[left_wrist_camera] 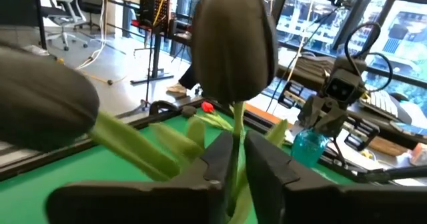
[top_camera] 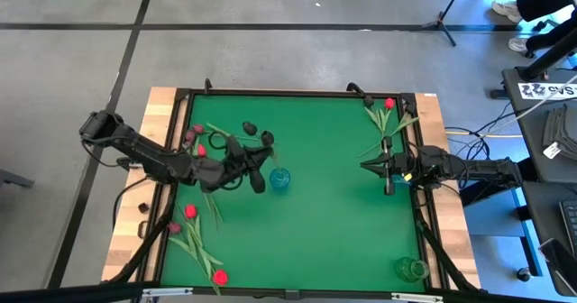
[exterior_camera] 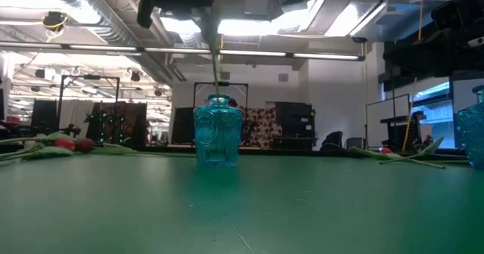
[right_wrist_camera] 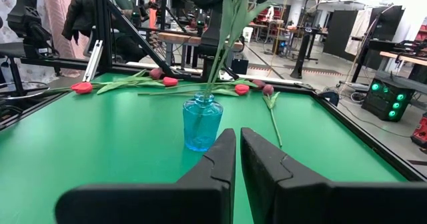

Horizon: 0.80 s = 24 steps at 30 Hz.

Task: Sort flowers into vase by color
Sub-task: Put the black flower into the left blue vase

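Flowers with black heads (left_wrist_camera: 233, 47) are held by their green stems between the fingers of the left hand (left_wrist_camera: 239, 167), which hangs above the blue vase (top_camera: 279, 179) near the middle of the green surface (top_camera: 334, 222); the stems reach down into the vase's neck, as the right wrist view shows (right_wrist_camera: 220, 51). The fingers stand narrow around the stems. More flowers lie flat on the surface: red ones (top_camera: 191, 211) near its left edge, and a red one and a black one at the far right corner. The right hand (top_camera: 371, 166) waits at the right side, its fingers nearly closed and holding nothing. A green vase (top_camera: 410, 269) stands at the near right corner.
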Tool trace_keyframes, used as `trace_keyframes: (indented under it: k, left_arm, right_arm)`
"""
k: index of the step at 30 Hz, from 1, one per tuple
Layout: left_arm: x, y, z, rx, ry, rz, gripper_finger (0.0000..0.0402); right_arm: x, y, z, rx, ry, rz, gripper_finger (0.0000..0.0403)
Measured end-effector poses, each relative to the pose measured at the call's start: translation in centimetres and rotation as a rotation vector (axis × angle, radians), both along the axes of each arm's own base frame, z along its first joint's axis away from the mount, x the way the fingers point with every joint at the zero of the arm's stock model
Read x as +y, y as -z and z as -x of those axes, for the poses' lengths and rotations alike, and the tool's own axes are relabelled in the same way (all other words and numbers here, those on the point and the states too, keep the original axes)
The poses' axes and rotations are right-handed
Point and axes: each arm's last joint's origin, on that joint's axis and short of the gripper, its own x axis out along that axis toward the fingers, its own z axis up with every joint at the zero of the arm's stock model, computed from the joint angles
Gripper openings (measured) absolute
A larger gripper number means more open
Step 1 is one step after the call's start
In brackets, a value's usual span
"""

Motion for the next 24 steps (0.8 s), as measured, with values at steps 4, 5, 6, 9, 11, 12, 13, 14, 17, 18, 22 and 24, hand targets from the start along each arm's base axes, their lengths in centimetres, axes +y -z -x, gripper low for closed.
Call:
trace_keyframes:
  k: [4, 5, 6, 9, 11, 12, 13, 14, 17, 18, 22, 24]
  left_arm:
    - [-0.1, 0.3, 0.1, 0.005, -0.002, 0.023, 0.0082]
    - [-0.2, 0.3, 0.1, 0.009, 0.001, 0.025, 0.0091]
    - [-0.3, 0.4, 0.1, 0.013, 0.006, 0.027, 0.0099]
    - [-0.9, 0.2, 0.2, 0.042, 0.026, 0.029, 0.0118]
    - [-1.3, -0.6, 0.3, 0.066, 0.036, 0.030, 0.0126]
    - [-1.4, -0.9, 0.3, 0.082, 0.038, 0.030, 0.0129]
    - [-1.5, -1.3, 0.4, 0.102, 0.040, 0.031, 0.0130]
    - [-1.6, -1.6, 0.5, 0.125, 0.041, 0.033, 0.0130]
    - [-1.7, -2.5, 1.0, 0.181, 0.038, 0.050, 0.0131]
    - [-1.7, -2.8, 1.3, 0.196, 0.037, 0.060, 0.0131]
    - [-1.6, -3.6, 2.4, 0.285, 0.042, 0.107, 0.0131]
    - [-1.7, -3.9, 2.8, 0.327, 0.054, 0.139, 0.0131]
  right_arm:
    - [0.0, 0.0, 0.0, 0.000, 0.000, 0.000, 0.0026]
    - [0.0, 0.0, 0.0, 0.000, 0.000, 0.000, 0.0026]
    - [0.0, 0.0, 0.0, 0.000, 0.000, 0.000, 0.0026]
    - [0.0, 0.0, 0.0, 0.000, 0.000, 0.000, 0.0026]
    - [0.0, 0.0, 0.0, 0.000, 0.000, 0.000, 0.0026]
    - [0.0, 0.0, 0.0, 0.000, 0.000, 0.000, 0.0026]
    - [0.0, 0.0, 0.0, 0.000, 0.000, 0.000, 0.0026]
    - [0.0, 0.0, 0.0, 0.000, 0.000, 0.000, 0.0026]
    - [0.0, 0.0, 0.0, 0.000, 0.000, 0.000, 0.0026]
    - [0.0, 0.0, 0.0, 0.000, 0.000, 0.000, 0.0026]
    - [0.0, 0.0, 0.0, 0.000, 0.000, 0.000, 0.0026]
    - [0.0, 0.0, 0.0, 0.000, 0.000, 0.000, 0.0026]
